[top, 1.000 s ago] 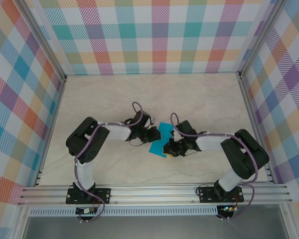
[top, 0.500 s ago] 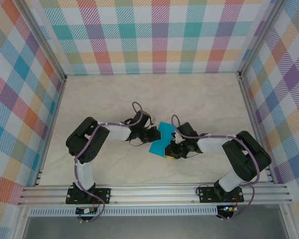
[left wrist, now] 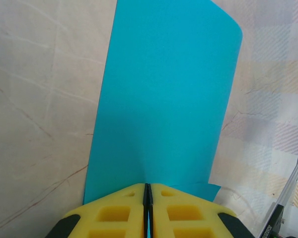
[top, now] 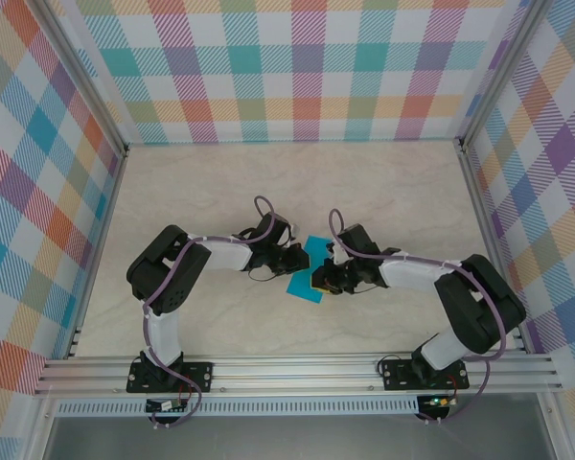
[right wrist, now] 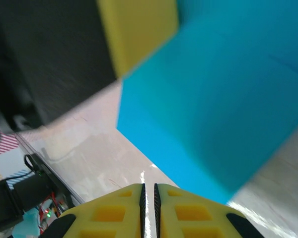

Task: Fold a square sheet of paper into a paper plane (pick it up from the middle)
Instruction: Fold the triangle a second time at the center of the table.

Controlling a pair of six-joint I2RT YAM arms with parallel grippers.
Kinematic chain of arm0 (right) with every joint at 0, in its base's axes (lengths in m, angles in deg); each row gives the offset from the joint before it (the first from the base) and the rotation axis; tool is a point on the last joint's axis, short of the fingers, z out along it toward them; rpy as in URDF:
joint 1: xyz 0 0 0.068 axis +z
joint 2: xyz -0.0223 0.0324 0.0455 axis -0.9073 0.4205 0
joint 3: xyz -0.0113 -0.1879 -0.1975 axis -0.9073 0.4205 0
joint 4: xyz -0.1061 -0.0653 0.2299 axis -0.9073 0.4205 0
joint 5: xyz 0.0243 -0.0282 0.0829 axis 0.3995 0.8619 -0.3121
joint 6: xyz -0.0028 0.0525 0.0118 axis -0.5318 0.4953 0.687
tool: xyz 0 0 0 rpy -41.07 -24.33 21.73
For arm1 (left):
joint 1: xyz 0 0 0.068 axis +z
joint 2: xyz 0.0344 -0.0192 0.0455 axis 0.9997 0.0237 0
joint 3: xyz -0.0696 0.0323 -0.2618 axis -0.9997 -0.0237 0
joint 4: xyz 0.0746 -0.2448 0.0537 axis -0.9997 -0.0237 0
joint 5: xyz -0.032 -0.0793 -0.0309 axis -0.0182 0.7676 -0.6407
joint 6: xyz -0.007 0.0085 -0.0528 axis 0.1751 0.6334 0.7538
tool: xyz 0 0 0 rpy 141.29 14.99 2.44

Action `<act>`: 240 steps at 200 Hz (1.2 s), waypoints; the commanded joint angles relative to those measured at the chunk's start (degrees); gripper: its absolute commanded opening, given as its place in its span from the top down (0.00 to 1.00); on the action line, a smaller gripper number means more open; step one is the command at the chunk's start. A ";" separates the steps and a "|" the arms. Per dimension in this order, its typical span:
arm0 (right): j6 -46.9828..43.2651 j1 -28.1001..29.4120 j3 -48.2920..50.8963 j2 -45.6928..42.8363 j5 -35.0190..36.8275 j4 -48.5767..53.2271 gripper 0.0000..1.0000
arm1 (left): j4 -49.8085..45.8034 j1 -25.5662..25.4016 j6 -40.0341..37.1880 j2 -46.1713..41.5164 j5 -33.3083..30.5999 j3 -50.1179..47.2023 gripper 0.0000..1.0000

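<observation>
The square sheet of paper (top: 305, 273), bright cyan-blue, is lifted off the table at mid-table between the two arms. My left gripper (top: 298, 257) is shut on its near edge; in the left wrist view the sheet (left wrist: 164, 99) rises away from the pinched yellow pads (left wrist: 147, 191), with a second layer peeking out at the lower right. My right gripper (top: 320, 280) sits at the sheet's right side. Its jaws (right wrist: 149, 191) stand a narrow slit apart with bare table showing between them, and the paper (right wrist: 213, 109) hangs just ahead, untouched.
The marble-look table (top: 192, 192) is walled by checked panels (top: 297, 67) on three sides. An aluminium rail (top: 297, 374) carrying both arm bases runs along the near edge. In the right wrist view, the left gripper's yellow finger (right wrist: 139, 34) looms close ahead.
My right gripper has shifted a little farther from the near rail, toward the sheet's right edge, and its jaws have parted slightly. The left gripper and the paper have stayed put.
</observation>
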 commanded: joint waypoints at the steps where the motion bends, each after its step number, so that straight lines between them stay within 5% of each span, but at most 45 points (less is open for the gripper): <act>1: 1.42 0.72 -3.22 3.65 -1.58 -1.81 0.86 | -4.14 -0.38 -0.99 3.00 -3.36 -1.84 0.88; 75: 3.23 0.72 -1.69 11.21 2.07 -3.63 0.88 | -4.27 -0.41 -1.17 2.57 -3.71 -2.33 0.89; 137: 0.88 0.80 1.97 0.73 -1.57 -1.29 0.86 | -4.49 -0.36 -1.25 2.48 -3.89 -2.35 0.88; 203: 0.57 1.49 5.47 5.31 -0.92 -1.99 0.87 | -4.32 -0.40 -1.04 2.75 -3.86 -1.92 0.89; 240: -0.08 1.43 6.55 0.45 -1.31 -1.09 0.86 | -4.49 -0.37 -1.17 2.61 -3.80 -2.11 0.88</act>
